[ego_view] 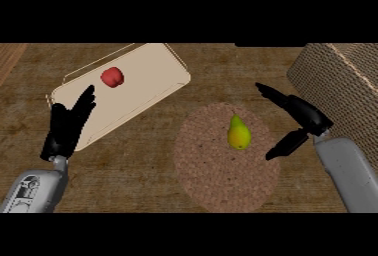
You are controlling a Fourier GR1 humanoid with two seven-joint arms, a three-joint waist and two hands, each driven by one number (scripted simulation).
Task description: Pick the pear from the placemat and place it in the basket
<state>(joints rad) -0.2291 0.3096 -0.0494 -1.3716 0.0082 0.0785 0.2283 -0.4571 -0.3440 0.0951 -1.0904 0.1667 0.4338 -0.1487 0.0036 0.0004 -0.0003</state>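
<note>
Right hand [301,117] spread, pear's [238,133] 3 o'clock on placemat [221,175]; close around fruit's fat lower half. Basket [339,85] at 2 o'clock. Left hand [68,125] open, resting.

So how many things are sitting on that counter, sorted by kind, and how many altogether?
Fruit: 2, a pear and a red fruit
Mats: 1, the round placemat
Boards: 1, the beige board
Baskets: 1, the woven basket
Total: 5
</note>
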